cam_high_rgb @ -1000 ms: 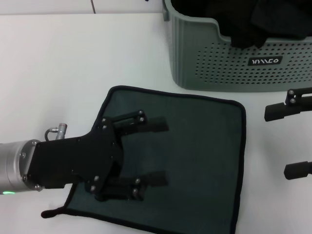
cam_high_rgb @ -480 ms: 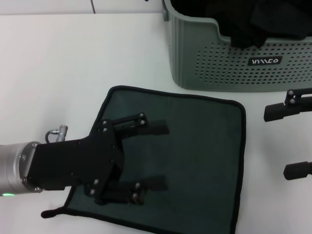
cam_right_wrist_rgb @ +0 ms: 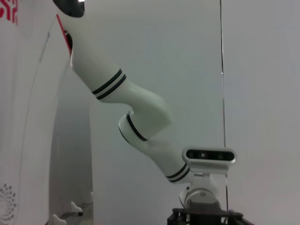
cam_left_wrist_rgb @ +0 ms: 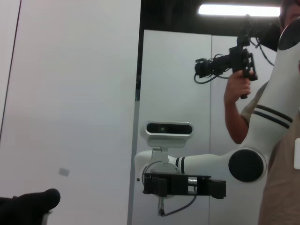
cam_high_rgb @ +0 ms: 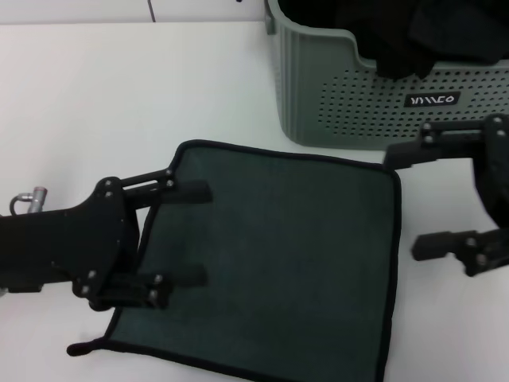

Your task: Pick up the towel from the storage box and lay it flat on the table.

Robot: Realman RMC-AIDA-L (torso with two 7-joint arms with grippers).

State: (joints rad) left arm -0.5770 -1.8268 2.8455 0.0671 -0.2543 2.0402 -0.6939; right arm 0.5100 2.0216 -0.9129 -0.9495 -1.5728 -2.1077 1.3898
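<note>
Towel lies flat on table, between both grippers. Left gripper fingers wide over its edge; right gripper wide too. Risk: a low finger snags cloth, rumpling it.

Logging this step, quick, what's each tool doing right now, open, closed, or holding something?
Left tool: open, holding nothing, over the left edge of the towel.
Right tool: open, holding nothing, beside the towel's right edge.

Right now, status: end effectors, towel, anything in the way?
Left end effector open at towel's left edge. Right end effector open beside towel's right edge. Towel flat on table, green side up. Nothing obstructing.
</note>
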